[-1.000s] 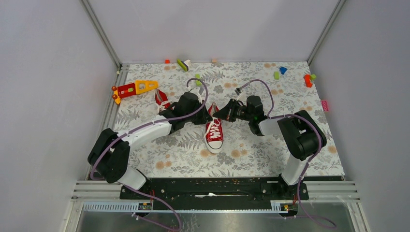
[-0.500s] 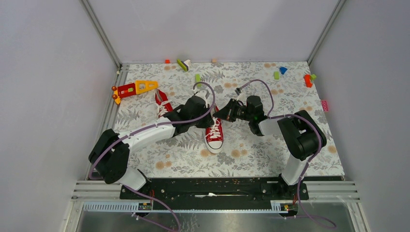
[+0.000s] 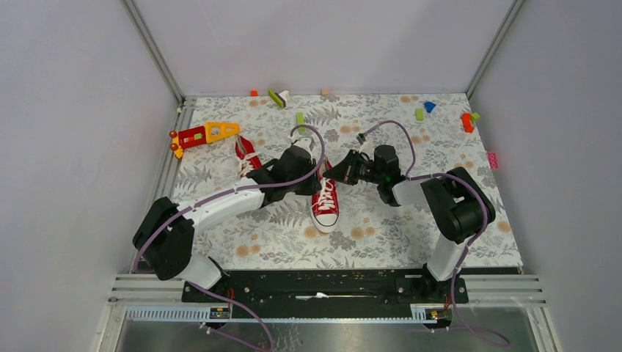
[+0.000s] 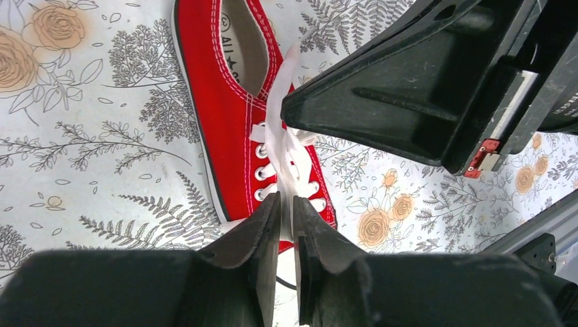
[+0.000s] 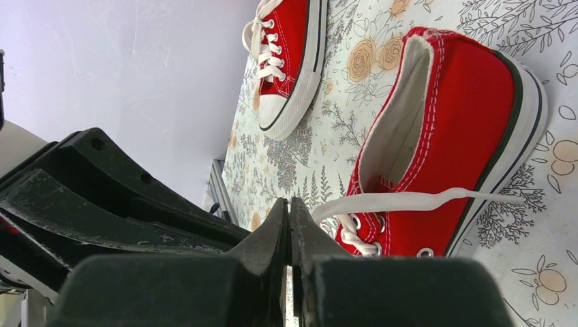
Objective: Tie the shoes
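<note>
One of the shoes (image 3: pixel 324 210), a red sneaker with white laces, lies mid-table with its toe toward the arms. The other shoe (image 3: pixel 246 152) lies to its left. My left gripper (image 3: pixel 314 179) hangs over the near shoe's laces. In the left wrist view its jaws (image 4: pixel 286 198) stand a narrow gap apart, with a white lace (image 4: pixel 289 146) running into the gap above the shoe (image 4: pixel 218 102). My right gripper (image 3: pixel 331 173) meets it from the right. Its fingers (image 5: pixel 288 203) are pressed shut at a slack lace (image 5: pixel 409 201) whose loose end crosses the shoe (image 5: pixel 450 129).
A red-and-yellow toy piece (image 3: pixel 202 133) lies at the back left. Small blocks are scattered along the back and right: green (image 3: pixel 276 97), blue (image 3: pixel 429 106), orange (image 3: pixel 467 122), pink (image 3: pixel 493 159). Grey walls close in on three sides of the floral mat.
The left gripper has stayed over the middle shoe's laces, and its jaws have parted slightly. The right arm has stayed still.
</note>
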`<state>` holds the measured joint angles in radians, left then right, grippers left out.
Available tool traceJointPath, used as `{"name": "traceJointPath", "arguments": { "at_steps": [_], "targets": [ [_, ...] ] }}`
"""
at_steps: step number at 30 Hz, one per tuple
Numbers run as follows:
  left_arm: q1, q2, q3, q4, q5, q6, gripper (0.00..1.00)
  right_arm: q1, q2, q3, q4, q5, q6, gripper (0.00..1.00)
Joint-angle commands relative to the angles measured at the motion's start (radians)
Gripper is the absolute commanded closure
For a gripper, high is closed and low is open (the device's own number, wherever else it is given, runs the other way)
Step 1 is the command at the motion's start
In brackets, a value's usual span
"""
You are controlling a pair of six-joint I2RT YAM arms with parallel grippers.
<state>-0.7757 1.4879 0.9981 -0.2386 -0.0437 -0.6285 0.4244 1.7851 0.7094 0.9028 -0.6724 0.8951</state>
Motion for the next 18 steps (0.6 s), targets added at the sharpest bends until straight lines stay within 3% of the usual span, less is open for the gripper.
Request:
{"name": "traceJointPath", "arguments": {
  "at_steps": [1, 4, 7, 13, 18],
  "targets": [
    [-0.002, -0.063, 0.036, -0.006, -0.051, 0.002, 0.81, -0.008, 0.007, 0.032, 0.024, 0.002, 0.000, 1.00],
    [0.008, -0.070, 0.035, -0.019, -0.050, 0.003, 0.85, -0.007, 0.008, 0.033, 0.025, 0.002, 0.001, 1.00],
    [0.018, -0.071, 0.033, -0.021, -0.024, -0.001, 1.00, -0.008, 0.008, 0.033, 0.028, 0.000, 0.003, 1.00],
    [0.041, -0.067, 0.030, -0.007, 0.037, -0.011, 1.00, -0.007, 0.009, 0.033, 0.028, 0.000, 0.002, 1.00],
    [0.104, -0.063, 0.020, 0.073, 0.220, -0.078, 1.00, -0.008, 0.012, 0.033, 0.028, 0.001, 0.004, 1.00]
  ]
}}
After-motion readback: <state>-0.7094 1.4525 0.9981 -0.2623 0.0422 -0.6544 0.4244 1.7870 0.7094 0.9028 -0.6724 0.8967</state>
